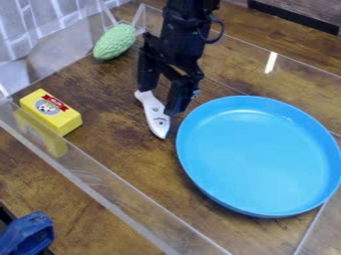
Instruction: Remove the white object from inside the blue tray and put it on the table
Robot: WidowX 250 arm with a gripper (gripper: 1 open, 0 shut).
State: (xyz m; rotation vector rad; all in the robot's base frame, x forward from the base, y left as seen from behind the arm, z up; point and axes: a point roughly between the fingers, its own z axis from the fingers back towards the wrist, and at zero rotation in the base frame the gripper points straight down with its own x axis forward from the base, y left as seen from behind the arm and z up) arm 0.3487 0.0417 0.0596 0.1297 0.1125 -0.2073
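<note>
The white object, a small tapered toy with dark eye marks near its lower end, lies on the table just left of the blue tray. It is outside the tray's rim. The tray holds nothing. My black gripper points down just above the toy's upper end, its two fingers spread open with nothing between them. Whether a fingertip touches the toy I cannot tell.
A green knobbly toy sits at the back left. A yellow box stands at the left near the edge of the transparent sheet. A blue thing shows in the bottom left corner.
</note>
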